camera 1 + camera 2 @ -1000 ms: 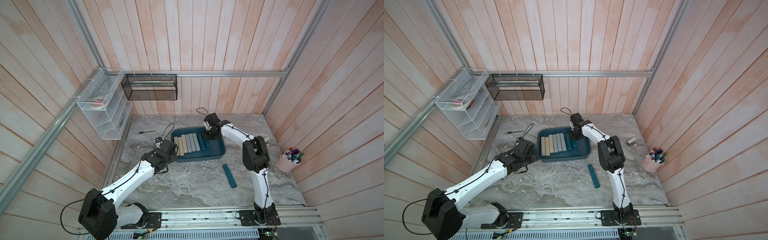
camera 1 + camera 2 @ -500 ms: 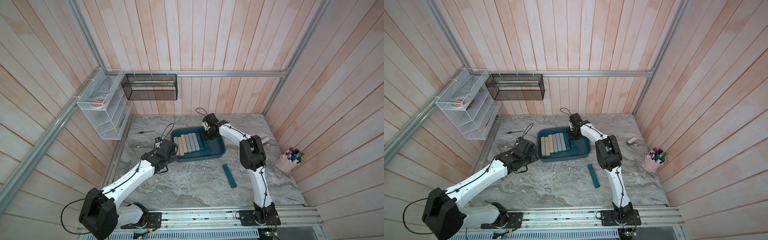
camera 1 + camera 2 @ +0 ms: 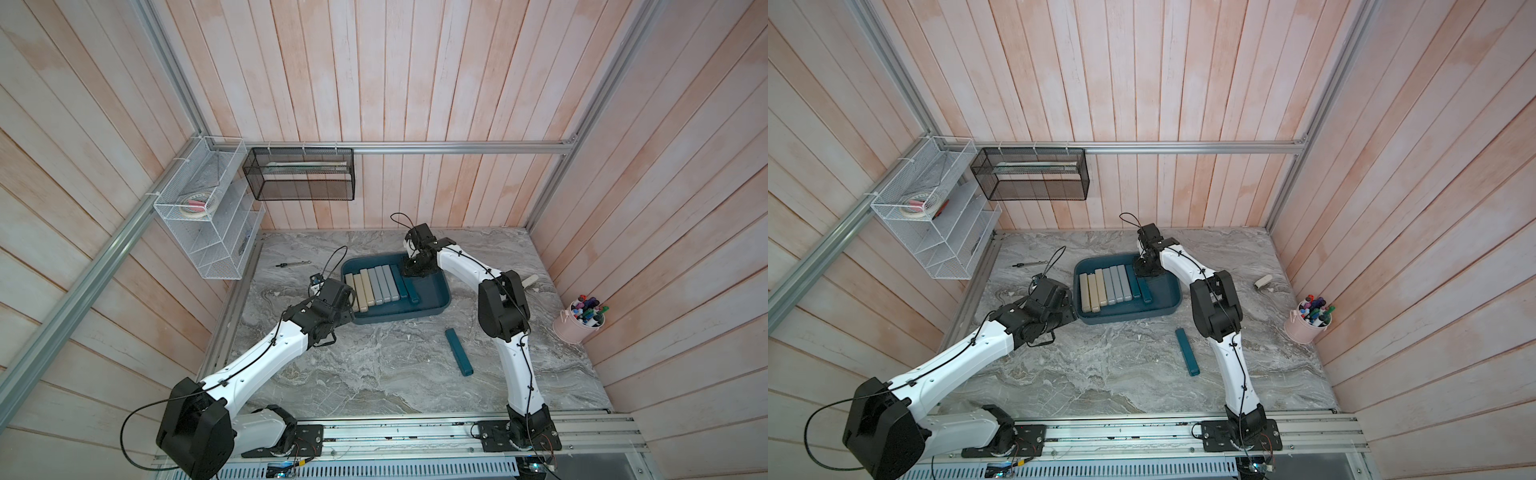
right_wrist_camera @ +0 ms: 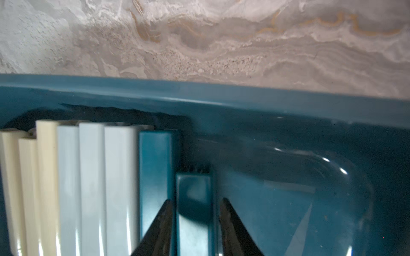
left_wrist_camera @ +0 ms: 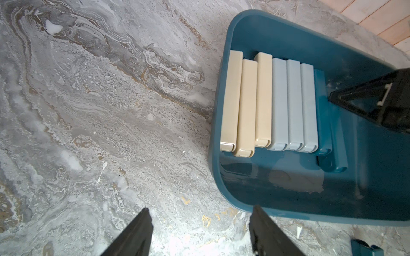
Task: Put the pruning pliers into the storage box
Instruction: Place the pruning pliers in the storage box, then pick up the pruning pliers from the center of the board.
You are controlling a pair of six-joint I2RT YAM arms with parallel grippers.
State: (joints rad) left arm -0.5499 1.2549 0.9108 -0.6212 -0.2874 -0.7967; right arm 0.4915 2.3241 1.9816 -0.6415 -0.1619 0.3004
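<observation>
Right claw (image 4: 195,200) low inside storage box (image 3: 434,291), jaws slightly parted, straddling outermost teal bar (image 4: 193,221), thin gap each side. Bar lies flat on box floor, not gripped. Left claw (image 5: 199,230) spread wide, empty, over marble table (image 3: 374,374) just outside box corner. Pruning pliers (image 3: 376,286): eight side by side in box, three beige, three light grey, two teal. Ninth bar (image 3: 458,351), teal, lies alone on table beside right arm, well apart from box.

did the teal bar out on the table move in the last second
No: the loose teal bar keeps its spot and angle relative to the storage box rim.
</observation>
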